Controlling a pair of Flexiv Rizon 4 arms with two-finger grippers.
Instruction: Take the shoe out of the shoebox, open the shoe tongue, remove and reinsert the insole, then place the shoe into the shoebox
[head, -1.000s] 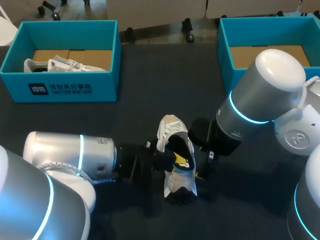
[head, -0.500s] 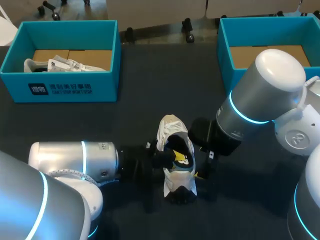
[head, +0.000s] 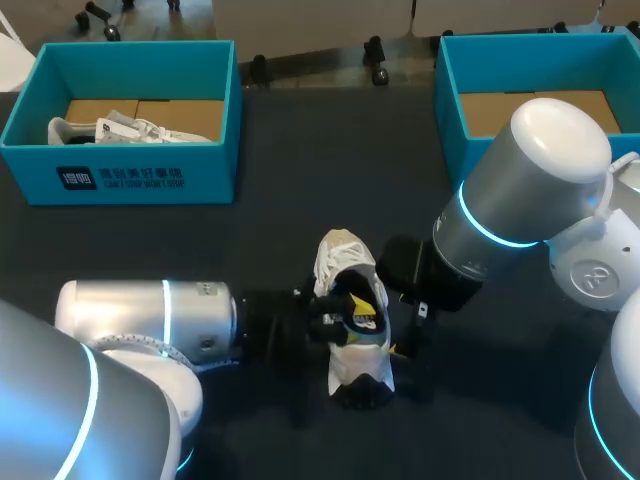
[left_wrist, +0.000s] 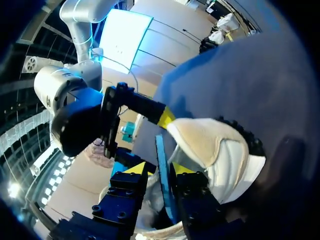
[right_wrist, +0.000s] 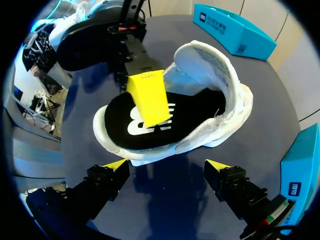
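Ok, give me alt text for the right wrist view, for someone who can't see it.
A white shoe sits on the dark table, its black insole showing, with the left end effector in its opening. The right end effector hangs open just short of the shoe; a teal shoebox stands beyond.

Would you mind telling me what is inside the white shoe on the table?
The black insole with a white mark lies in the shoe, and the left gripper is partly inside, over it. Its far end, under the arched white upper, is covered.
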